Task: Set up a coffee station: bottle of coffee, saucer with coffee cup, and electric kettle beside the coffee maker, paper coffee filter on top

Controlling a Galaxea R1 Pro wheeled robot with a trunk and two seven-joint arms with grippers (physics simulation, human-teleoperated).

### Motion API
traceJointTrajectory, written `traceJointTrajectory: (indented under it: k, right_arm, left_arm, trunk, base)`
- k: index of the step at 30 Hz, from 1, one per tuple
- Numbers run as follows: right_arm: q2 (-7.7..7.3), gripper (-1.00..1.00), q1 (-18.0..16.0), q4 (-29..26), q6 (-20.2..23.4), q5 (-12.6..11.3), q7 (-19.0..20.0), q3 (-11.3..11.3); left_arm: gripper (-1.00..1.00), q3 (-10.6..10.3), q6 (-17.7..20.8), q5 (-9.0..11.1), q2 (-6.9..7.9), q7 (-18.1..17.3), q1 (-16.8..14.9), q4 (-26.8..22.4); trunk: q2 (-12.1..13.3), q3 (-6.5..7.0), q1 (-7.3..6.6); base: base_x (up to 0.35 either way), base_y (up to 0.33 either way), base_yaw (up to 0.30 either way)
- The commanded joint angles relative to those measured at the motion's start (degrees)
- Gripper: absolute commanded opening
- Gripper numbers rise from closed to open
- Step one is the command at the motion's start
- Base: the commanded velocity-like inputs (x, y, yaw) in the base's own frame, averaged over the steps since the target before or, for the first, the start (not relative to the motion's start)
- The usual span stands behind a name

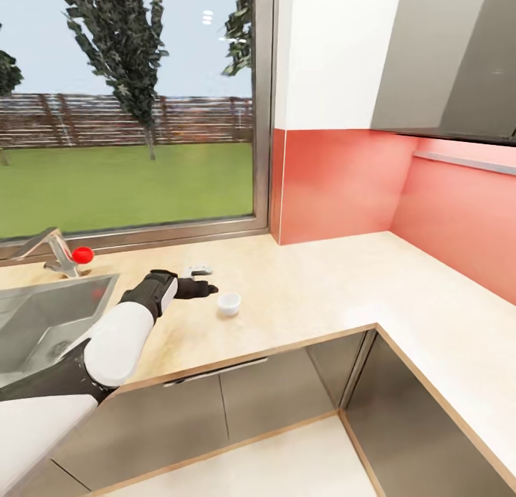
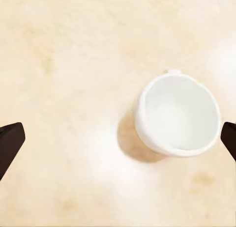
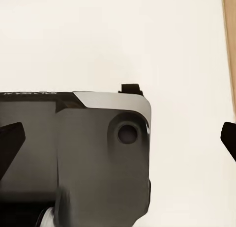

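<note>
Left gripper point(image 1: 209, 290) hovered low over the countertop point(image 1: 315, 289), jaws spread wide and holding nothing, at the frame's lower left. Just beside it, the small white coffee cup point(image 1: 229, 303) sat upright between the fingertips point(image 2: 10, 143).

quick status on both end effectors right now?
Left end effector: open, holding nothing, over the coffee cup on the countertop.
Right end effector: open, holding nothing.

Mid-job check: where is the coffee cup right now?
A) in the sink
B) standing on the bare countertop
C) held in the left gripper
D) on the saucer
B: the coffee cup stands upright on the bare countertop, apart from the open left gripper.
</note>
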Motion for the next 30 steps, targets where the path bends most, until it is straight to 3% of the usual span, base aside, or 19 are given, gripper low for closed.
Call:
traceJointTrajectory:
  k: [1,12,24,30]
  right_arm:
    - [0.00,1.00,-0.1,0.0,0.1,-0.6,-0.1,0.5]
    - [0.01,1.00,0.0,0.0,0.1,-0.6,-0.1,0.5]
    - [0.01,1.00,0.0,0.0,0.1,-0.6,-0.1,0.5]
    - [0.04,1.00,-0.1,0.0,0.1,-0.6,-0.1,0.5]
  left_arm:
    - [1.00,0.5,0.0,-0.6,-0.04,-0.4,0.0,-0.2]
    - [1.00,0.4,-0.5,-0.6,0.01,-0.4,0.2,0.0]
    - [1.00,0.5,-0.6,-0.5,0.09,-0.5,4.8,-0.2]
    - [1.00,0.5,-0.6,-0.5,0.15,-0.4,5.1,-0.2]
  trunk:
    - [-0.1,-0.12,0.07]
    - [-0.1,-0.12,0.07]
    - [-0.1,-0.12,0.07]
    - [-0.1,-0.12,0.07]
  base:
    - [0.306,0.000,0.000]
    - [0.184,0.000,0.000]
    - [0.108,0.000,-0.027]
    - [0.012,0.000,-0.090]
